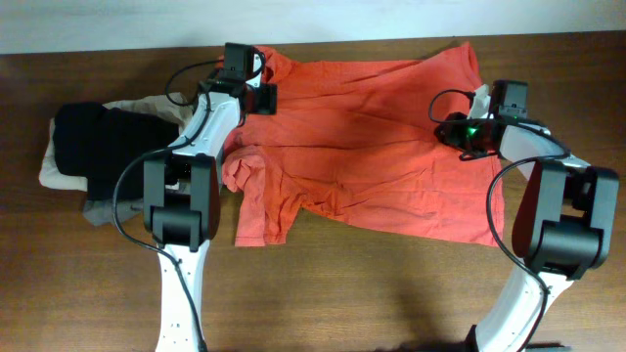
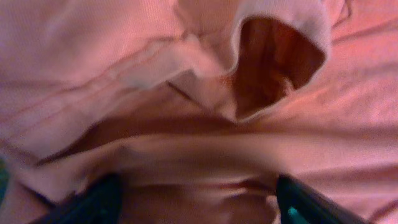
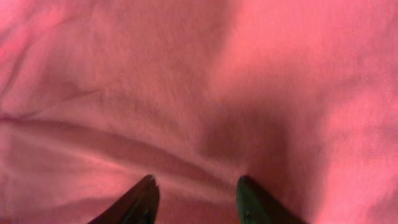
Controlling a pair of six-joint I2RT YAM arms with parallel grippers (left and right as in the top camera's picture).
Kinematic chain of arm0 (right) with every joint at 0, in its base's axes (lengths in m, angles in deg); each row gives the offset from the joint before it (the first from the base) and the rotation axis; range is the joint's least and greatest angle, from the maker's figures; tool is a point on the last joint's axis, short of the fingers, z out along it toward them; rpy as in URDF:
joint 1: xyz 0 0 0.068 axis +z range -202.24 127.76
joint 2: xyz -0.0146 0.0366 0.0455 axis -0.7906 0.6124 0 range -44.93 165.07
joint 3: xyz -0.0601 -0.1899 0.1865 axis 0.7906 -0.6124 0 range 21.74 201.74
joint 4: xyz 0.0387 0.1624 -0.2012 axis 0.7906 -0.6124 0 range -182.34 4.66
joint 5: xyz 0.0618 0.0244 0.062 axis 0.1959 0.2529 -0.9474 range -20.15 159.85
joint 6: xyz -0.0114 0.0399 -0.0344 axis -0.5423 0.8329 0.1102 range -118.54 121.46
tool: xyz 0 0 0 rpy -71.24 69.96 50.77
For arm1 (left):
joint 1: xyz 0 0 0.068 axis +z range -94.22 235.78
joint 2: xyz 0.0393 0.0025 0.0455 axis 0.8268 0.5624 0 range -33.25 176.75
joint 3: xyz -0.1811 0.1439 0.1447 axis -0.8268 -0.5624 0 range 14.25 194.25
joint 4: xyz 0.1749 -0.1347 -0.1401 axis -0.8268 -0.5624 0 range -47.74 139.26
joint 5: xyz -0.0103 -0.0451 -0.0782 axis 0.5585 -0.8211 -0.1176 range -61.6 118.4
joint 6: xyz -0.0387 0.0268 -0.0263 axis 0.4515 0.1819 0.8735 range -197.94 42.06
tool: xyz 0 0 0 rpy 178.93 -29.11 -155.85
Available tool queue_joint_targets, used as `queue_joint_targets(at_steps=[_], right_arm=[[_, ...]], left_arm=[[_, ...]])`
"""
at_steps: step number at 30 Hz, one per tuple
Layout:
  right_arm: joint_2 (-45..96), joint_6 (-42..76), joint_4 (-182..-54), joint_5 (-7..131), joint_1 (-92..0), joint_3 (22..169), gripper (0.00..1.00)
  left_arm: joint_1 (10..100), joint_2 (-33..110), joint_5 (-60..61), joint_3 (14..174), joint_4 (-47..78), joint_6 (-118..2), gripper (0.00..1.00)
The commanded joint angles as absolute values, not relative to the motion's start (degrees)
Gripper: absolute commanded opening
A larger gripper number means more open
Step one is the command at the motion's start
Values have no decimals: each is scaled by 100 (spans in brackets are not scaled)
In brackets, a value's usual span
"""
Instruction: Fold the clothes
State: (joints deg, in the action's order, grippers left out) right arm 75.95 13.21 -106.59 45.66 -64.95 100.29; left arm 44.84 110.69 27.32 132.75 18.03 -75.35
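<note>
Shirt: a red-orange T-shirt (image 1: 362, 137) spread out and creased, with a short sleeve (image 1: 259, 210) bunched at the near left corner; no print shows.
Neck opening: in the left wrist view the ribbed neck opening (image 2: 273, 62) gapes, darker inside.
Position: the shirt lies across the middle of the table, from well in front of the arm bases to the far edge.
Table: dark brown wood (image 1: 391, 284), bare in the near part.
Side pile: black and beige folded clothes (image 1: 98, 142) on the left, just beside the left arm.
Room: a pale strip of wall (image 1: 98, 24) beyond the far edge.
Left pincer (image 2: 199, 196): spread wide and released, on the shirt's far left part, with a soft fold between the fingers.
Right pincer (image 3: 196, 186): tips apart, gripping nothing, set on flat cloth at the shirt's right side.
</note>
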Motion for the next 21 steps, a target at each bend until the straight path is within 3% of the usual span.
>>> queue_joint_targets(at_steps=[1,5,11,16,21], right_arm=[[7284,1125,-10897,4120,-6685,10059,51],[6775,1028,-11321,4048,-6838,10057,55],[6377,982,-12176,4286,-6969,10057,53],[6609,1168,-12316,4697,-6949,9928,19],[6897,1437,-12152,4944,-6956,9769,7]], left_arm=[[4490,11349,2712,13937,1268,-7649,85],[4460,11331,2708,15109,254,-7646,93],[4418,11331,2688,16597,-1119,-7646,94],[4302,11331,2658,17677,-2168,-7646,92],[4095,11331,2664,19030,-3058,-7646,92]])
